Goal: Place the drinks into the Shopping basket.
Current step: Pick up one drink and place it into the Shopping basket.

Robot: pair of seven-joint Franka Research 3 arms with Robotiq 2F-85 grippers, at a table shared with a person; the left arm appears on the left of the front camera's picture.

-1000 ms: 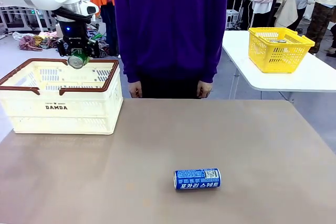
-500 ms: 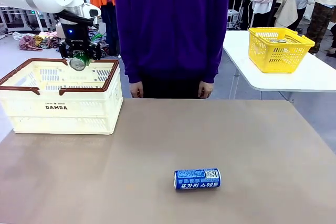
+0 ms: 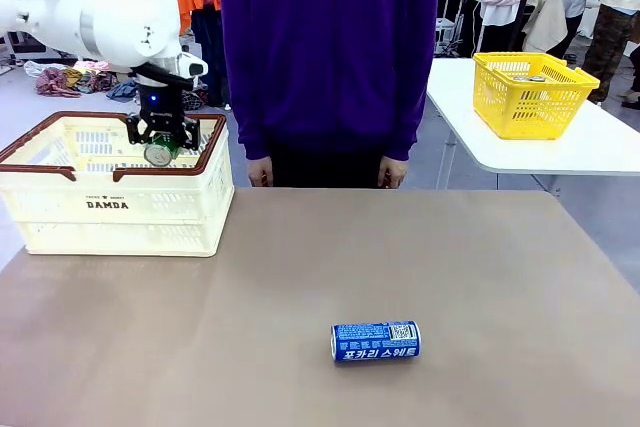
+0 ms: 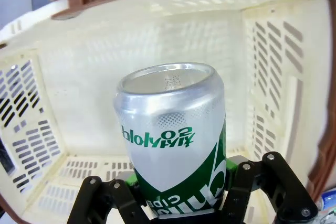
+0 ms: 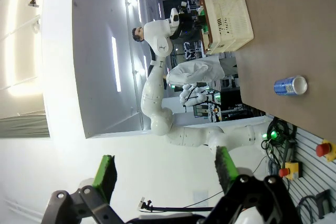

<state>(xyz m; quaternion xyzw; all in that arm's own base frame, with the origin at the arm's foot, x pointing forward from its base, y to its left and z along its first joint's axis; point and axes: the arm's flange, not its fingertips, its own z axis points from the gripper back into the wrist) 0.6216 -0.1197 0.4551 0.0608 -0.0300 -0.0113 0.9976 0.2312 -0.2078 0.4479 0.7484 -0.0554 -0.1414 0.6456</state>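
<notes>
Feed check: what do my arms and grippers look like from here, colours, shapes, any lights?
The left arm is glossy white with rounded joints. A small blue light glows at its wrist, just above the black left gripper. The right gripper is also black, built of bolted linkages, with green pads lining its fingers.

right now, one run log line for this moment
left tool: shut on green can, over basket | right tool: open, holding nothing | blue can: lying on table
</notes>
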